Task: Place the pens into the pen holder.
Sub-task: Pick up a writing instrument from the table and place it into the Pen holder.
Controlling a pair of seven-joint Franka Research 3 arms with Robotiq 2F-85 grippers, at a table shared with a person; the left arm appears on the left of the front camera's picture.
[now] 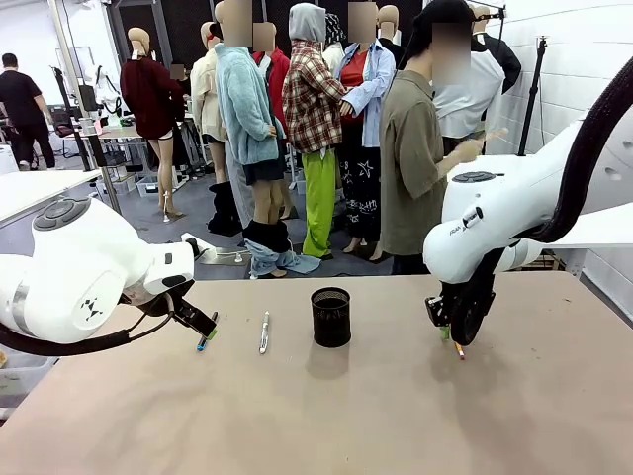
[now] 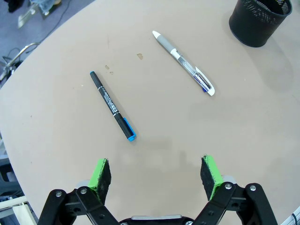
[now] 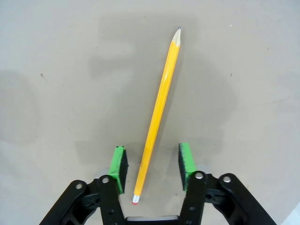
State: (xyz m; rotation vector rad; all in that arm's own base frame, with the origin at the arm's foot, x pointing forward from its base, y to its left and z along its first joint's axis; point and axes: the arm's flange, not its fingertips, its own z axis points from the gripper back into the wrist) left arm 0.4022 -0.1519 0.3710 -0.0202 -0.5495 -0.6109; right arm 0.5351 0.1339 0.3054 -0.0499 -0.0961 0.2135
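An orange-yellow pencil lies flat on the tan table, its eraser end between the green pads of my right gripper. The jaws stand half-closed with a gap on each side of the pencil. In the front view this right gripper is low over the table to the right of the black mesh pen holder, with the pencil just under it. A silver-white pen and a dark pen with a blue cap lie left of the holder. My left gripper hovers open near the dark pen, holding nothing.
The tan table has open room in front and at the right. A person in an olive shirt stands at the far side. The table's straight left edge is well away from the dark pen.
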